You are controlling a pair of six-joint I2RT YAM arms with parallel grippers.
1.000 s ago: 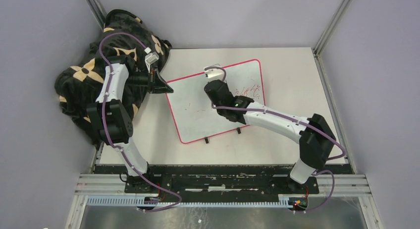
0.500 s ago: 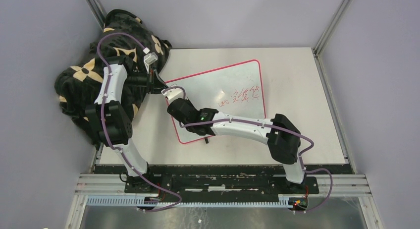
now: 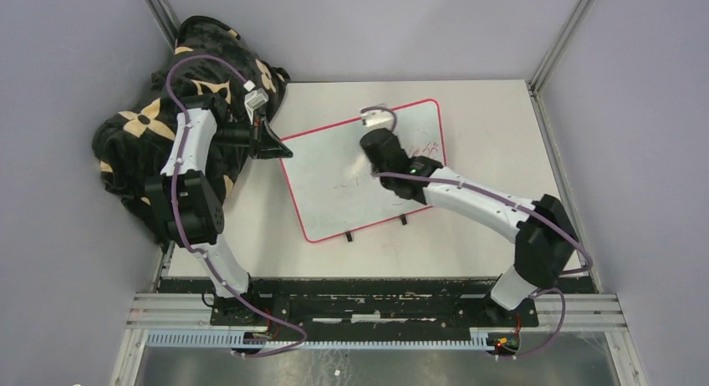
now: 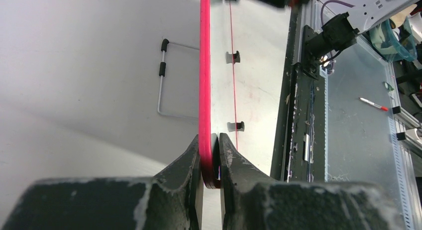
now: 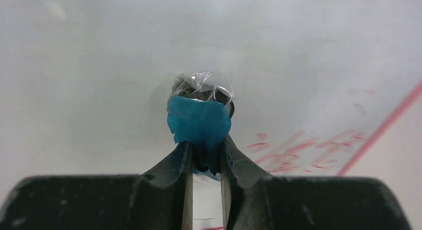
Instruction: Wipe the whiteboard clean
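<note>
Two arms are at the whiteboard [image 3: 330,194], which sits skewed on the pale counter [image 3: 502,127] near its middle. The long edge carrying two small black feet [image 3: 349,236] faces the arm bases, and the far right corner reaches toward the back wall. The left gripper [image 4: 210,146] is at the board's left corner. Its fingers are pressed together on the thin red-pink rim [image 4: 204,65], which runs straight away from them in the left wrist view. The right gripper [image 5: 205,153] is over the board's right half with its jaws pinching a blue wad [image 5: 199,121]. The far end of the wad carries something dark and round under crinkled clear film. That end meets the white surface, though the pictures do not settle how firmly it bears down. Smeared red writing [image 5: 303,149] shows on the board just to the right of the wad, close to the rim. From above it appears as a few red strokes near the board's right short edge. Some faint thin marks [image 3: 347,185] lie around the board's middle, too slight to read. A black cloth with a tan flower pattern [image 3: 134,135] is heaped in the far left corner, behind the left arm and off the board.
</note>
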